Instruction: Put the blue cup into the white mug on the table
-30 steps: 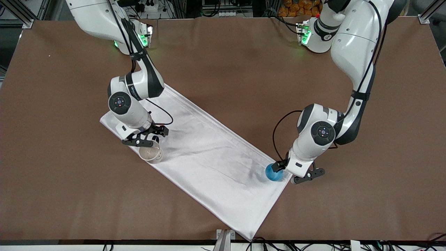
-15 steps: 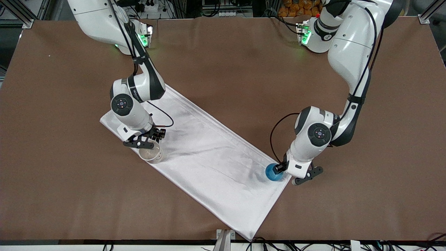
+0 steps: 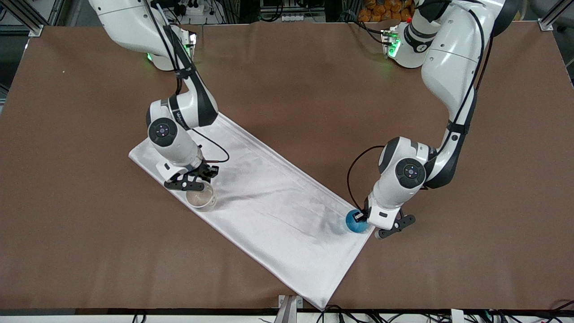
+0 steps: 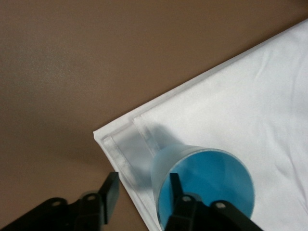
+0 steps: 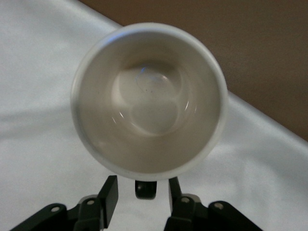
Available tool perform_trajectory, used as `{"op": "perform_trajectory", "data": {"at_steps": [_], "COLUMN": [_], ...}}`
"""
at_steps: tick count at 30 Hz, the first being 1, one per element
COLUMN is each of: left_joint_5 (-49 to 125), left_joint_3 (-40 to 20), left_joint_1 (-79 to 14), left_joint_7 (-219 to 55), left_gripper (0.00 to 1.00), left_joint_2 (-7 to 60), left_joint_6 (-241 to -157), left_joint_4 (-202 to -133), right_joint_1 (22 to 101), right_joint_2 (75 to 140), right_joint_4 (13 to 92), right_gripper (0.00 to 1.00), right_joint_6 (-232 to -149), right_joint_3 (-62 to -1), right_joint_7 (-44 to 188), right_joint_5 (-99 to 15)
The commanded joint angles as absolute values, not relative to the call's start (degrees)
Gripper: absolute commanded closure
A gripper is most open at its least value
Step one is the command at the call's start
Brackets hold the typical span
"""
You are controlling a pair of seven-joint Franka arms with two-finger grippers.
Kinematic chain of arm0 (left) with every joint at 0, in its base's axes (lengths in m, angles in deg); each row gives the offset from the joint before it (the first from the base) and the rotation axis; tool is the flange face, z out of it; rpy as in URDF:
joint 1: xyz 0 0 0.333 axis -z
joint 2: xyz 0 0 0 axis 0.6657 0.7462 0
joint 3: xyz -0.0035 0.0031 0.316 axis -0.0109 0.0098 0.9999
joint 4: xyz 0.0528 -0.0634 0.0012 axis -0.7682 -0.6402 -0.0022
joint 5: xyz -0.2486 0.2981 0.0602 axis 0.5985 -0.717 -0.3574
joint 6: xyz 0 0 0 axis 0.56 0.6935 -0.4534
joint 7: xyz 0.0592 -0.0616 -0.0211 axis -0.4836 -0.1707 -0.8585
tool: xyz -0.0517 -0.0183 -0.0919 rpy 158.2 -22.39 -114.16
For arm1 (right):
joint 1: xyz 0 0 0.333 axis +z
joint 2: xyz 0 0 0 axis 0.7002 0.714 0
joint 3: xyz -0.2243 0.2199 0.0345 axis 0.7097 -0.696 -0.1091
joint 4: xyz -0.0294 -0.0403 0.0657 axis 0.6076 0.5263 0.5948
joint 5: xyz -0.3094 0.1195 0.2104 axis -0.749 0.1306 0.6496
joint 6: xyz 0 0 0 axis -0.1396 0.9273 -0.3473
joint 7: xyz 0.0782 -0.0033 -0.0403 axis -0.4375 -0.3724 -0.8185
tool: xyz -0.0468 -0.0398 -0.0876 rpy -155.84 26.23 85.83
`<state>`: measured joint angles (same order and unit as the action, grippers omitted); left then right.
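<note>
The white mug [image 3: 200, 197] stands upright on the white cloth [image 3: 278, 215], toward the right arm's end of the table [image 3: 89, 233]. My right gripper [image 3: 192, 183] is low beside it, closed on the black handle [image 5: 146, 188] of the mug [image 5: 149, 125]. The blue cup [image 3: 357, 223] stands on the cloth's corner toward the left arm's end. My left gripper [image 3: 370, 225] is closed on the wall of the blue cup [image 4: 207, 187]: one finger [image 4: 174, 185] is inside it, the other [image 4: 111, 190] outside.
The long white cloth lies diagonally across the middle of the brown table, and its near corner reaches the front edge. Cables and a metal bracket [image 3: 289, 307] sit at that edge.
My right gripper and the mug have shifted slightly toward the left arm's end. My left gripper has moved in closer over the blue cup, which has shifted a little.
</note>
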<state>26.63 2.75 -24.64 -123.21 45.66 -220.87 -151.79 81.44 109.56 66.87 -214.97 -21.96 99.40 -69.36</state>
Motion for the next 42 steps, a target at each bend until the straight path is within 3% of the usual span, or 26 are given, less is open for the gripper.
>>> {"op": "perform_trajectory", "data": {"at_steps": [1, 12, 22, 32, 42], "left_joint_5": [25.31, 25.31, 24.08, 23.99, 23.99], "left_joint_3": [3.01, 2.74, 2.30, 1.43, 1.07], "left_joint_1": [-24.25, -22.49, -21.00, -20.73, -20.73], "left_joint_7": [-123.04, -122.42, -122.25, -120.93, -120.22], "left_gripper": [1.00, 1.00, 1.00, 1.00, 1.00], "left_joint_2": [44.09, 35.30, 29.41, 27.91, 26.07], "left_joint_6": [-217.16, -201.24, -198.34, -193.50, -190.77], "left_joint_4": [-151.55, -154.62, -161.92, -162.54, -162.54], "right_joint_1": [86.62, 98.75, 107.80, 113.17, 118.00], "right_joint_2": [108.00, 108.08, 108.87, 108.87, 109.22], "right_joint_4": [62.98, 59.10, 59.71, 60.68, 66.74], "right_gripper": [1.00, 1.00, 1.00, 1.00, 1.00], "right_joint_6": [-209.33, -205.27, -205.97, -206.59, -216.07], "right_joint_3": [-21.73, -21.73, -21.73, -21.73, -21.64], "right_joint_7": [106.60, 121.37, 127.62, 130.78, 133.07], "right_joint_5": [-68.29, -68.29, -68.29, -68.29, -68.37]}}
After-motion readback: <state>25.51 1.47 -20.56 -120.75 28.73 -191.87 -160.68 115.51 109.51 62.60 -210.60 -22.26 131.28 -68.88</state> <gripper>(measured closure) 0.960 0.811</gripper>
